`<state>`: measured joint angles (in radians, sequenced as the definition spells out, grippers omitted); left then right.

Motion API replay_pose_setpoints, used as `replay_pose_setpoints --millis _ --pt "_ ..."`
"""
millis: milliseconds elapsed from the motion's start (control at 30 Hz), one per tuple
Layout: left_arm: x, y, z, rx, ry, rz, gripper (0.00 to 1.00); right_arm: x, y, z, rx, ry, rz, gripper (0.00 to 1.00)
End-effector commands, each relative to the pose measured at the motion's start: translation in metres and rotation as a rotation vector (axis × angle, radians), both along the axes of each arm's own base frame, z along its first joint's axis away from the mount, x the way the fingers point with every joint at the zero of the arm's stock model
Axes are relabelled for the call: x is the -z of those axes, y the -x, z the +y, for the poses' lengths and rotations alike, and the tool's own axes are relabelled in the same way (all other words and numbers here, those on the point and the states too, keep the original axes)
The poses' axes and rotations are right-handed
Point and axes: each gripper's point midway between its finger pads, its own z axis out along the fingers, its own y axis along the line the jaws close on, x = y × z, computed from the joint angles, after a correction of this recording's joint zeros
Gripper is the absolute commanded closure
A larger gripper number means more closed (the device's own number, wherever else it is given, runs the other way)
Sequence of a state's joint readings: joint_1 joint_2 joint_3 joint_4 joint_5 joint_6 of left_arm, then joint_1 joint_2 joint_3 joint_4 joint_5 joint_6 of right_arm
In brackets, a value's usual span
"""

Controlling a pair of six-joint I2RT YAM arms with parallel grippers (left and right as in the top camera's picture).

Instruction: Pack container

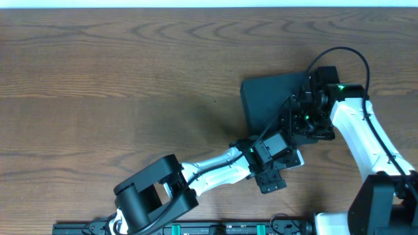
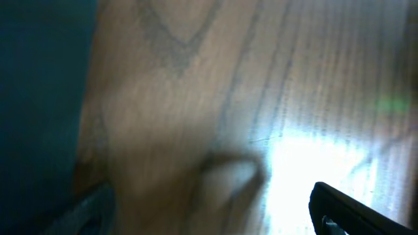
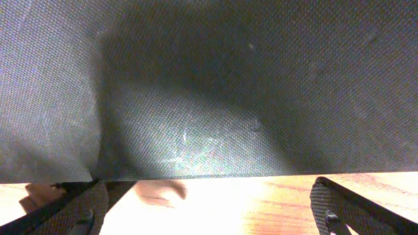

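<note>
1. Right end effector (image 3: 208,199): the fingers (image 3: 366,209) are spread wide, one at each lower corner of the right wrist view. Nothing is pinched between them.
2. Directly ahead of these fingers lies the container (image 3: 209,85). Its dark, finely textured face fills the upper part of the right wrist view. Its straight edge runs across just above the fingertips, with bare wood below that edge. Contact between fingers and container cannot be determined.
3. Left end effector (image 2: 209,212): the fingers (image 2: 353,209) are spread apart and hold nothing. The left wrist view is blurred. Wood grain fills the gap between the fingers, and the teal side of the container occupies the left margin of the view.
4. Container position: it rests on the surface (image 1: 98,98) in the right half, nearer the right edge than the left, about midway between the far and near edges. In the overhead view it reads as a single flat dark shape, with no contents exposed.
5. Right arm (image 1: 362,137): white, it reaches in from the near right corner to the container's right side. A green indicator light (image 1: 339,87) glows at its wrist.
6. Left arm (image 1: 215,166): it extends from the near edge towards the container's near side.
</note>
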<state>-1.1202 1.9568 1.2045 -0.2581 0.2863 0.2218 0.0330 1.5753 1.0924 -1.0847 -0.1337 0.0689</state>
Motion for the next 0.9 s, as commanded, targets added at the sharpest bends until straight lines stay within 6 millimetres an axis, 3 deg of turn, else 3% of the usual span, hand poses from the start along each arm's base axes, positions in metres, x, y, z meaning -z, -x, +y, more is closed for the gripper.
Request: replay_pose_setpoints --millis 0,100,300,433,567,667,867 --pt "0.002 0.011 0.000 0.034 0.002 0.030 0.05 0.003 0.001 0.003 -0.001 -0.005 0.008 0.01" --pt "-0.010 0.013 0.000 0.037 0.015 0.023 0.05 0.003 0.001 0.002 0.001 -0.005 0.007 0.01" --pt "-0.059 0.006 0.006 0.004 0.069 -0.046 0.05 -0.001 -0.003 0.004 0.008 -0.025 -0.004 0.01" --pt "-0.085 -0.006 0.024 -0.093 0.048 -0.113 0.05 -0.010 -0.006 0.003 0.008 -0.024 -0.013 0.01" --pt "-0.106 -0.034 0.055 -0.298 0.001 -0.200 0.05 -0.023 -0.013 -0.002 0.016 -0.010 -0.061 0.01" --pt "-0.110 -0.048 0.078 -0.413 -0.032 -0.186 0.05 -0.033 -0.019 -0.012 0.055 -0.018 -0.104 0.01" --pt "-0.100 -0.047 0.096 -0.541 -0.083 -0.082 0.05 -0.045 -0.044 -0.016 0.097 -0.084 -0.214 0.01"
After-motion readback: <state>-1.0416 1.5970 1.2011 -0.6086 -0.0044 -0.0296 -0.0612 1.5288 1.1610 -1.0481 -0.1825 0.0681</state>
